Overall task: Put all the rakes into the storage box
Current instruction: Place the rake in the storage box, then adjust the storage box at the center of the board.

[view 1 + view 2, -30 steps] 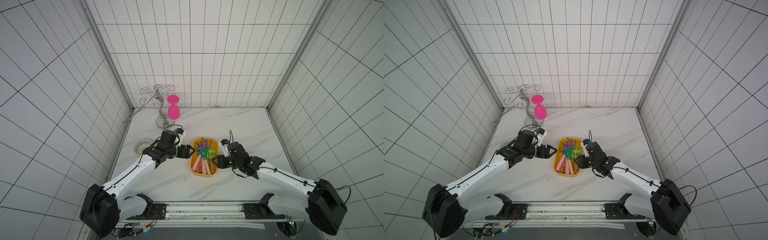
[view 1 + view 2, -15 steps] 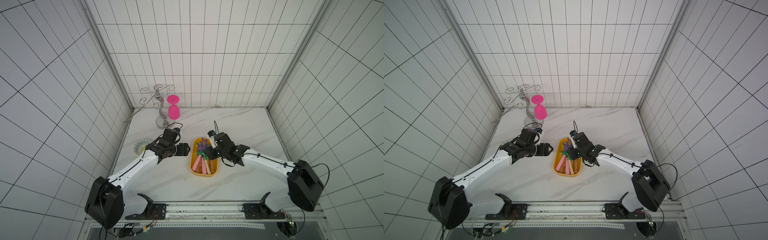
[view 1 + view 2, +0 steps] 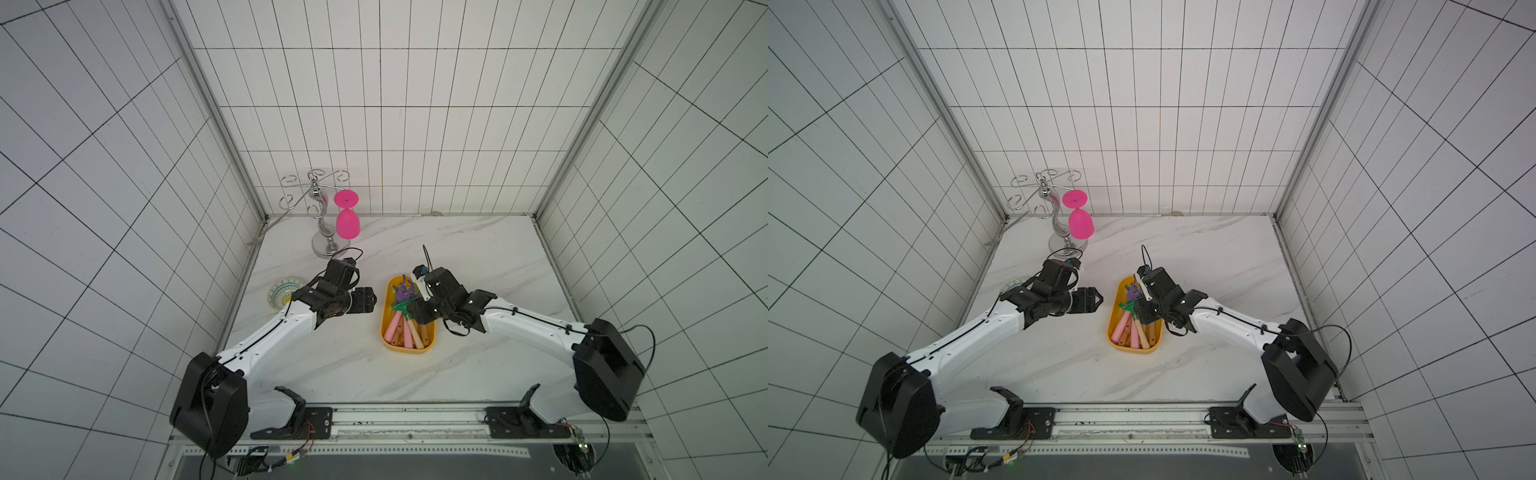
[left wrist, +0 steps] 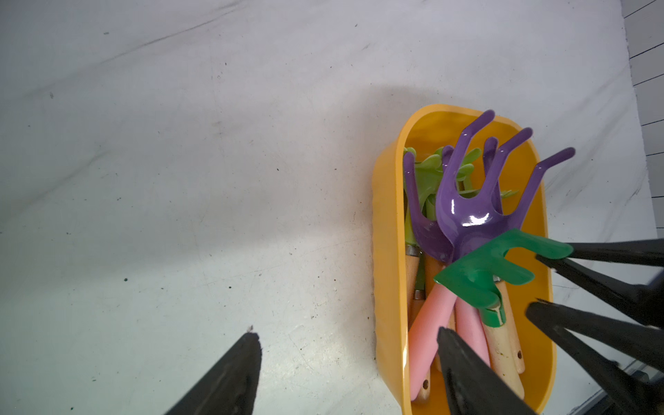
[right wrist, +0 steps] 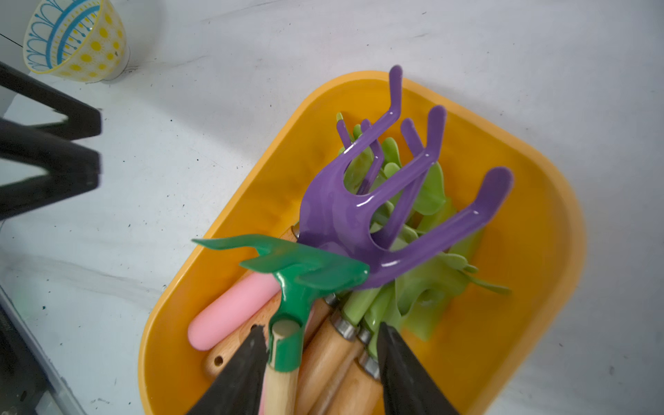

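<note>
The storage box [image 3: 409, 348] [image 3: 1133, 348] is a yellow-orange tub near the table's middle, holding several rakes. A dark green rake [image 5: 298, 266] [image 4: 481, 273] with a wooden handle lies tilted on top of a purple rake [image 5: 341, 222], head raised. My right gripper [image 5: 319, 328] [image 3: 411, 311] hangs over the box's near half, open. The green rake's handle rests against one finger; other handles lie between the jaws. My left gripper [image 4: 348, 334] [image 3: 372, 300] is open and empty just left of the box, its fingertips just short of the rim [image 4: 388, 251].
A patterned bowl [image 3: 284, 293] [image 5: 72, 39] sits at the table's left edge behind the left arm. A chrome glass rack [image 3: 326, 216] with a pink goblet [image 3: 347, 222] stands at the back left. Tiled walls close in three sides.
My right gripper has moved left from the box's right side to over the box, and its jaws have widened. My left gripper has drawn back slightly from the box.
</note>
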You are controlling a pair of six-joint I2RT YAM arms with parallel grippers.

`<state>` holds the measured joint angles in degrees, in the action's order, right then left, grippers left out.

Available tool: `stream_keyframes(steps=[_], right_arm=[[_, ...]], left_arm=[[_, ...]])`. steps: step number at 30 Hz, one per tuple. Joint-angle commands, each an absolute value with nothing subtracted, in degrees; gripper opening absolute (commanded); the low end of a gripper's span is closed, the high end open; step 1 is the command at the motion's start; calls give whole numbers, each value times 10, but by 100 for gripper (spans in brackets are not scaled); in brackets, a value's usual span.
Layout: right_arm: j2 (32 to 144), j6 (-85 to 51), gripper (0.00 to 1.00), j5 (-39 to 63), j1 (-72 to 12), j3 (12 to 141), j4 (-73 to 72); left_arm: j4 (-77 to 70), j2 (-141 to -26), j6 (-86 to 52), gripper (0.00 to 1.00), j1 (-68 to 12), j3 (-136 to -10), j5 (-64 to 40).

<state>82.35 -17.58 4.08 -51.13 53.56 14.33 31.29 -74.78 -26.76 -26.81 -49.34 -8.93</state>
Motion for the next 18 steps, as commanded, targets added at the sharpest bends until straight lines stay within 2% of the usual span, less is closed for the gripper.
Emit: stream_keyframes(steps=[1, 4, 7, 11, 18], right_arm=[[750, -175, 61, 7, -515, 554, 198], [696, -177, 67, -58, -509, 548, 240], [640, -179, 76, -123, -480, 522, 266], [574, -185, 79, -115, -395, 494, 289], [523, -184, 83, -99, -237, 462, 292]], left_arm=[[281, -774, -314, 78, -264, -468, -77], [230, -792, -357, 75, -264, -440, -94], [217, -814, -397, 67, -268, -436, -130], [213, -825, -436, 62, -309, -427, -140], [186, -795, -477, 62, -360, -414, -157]])
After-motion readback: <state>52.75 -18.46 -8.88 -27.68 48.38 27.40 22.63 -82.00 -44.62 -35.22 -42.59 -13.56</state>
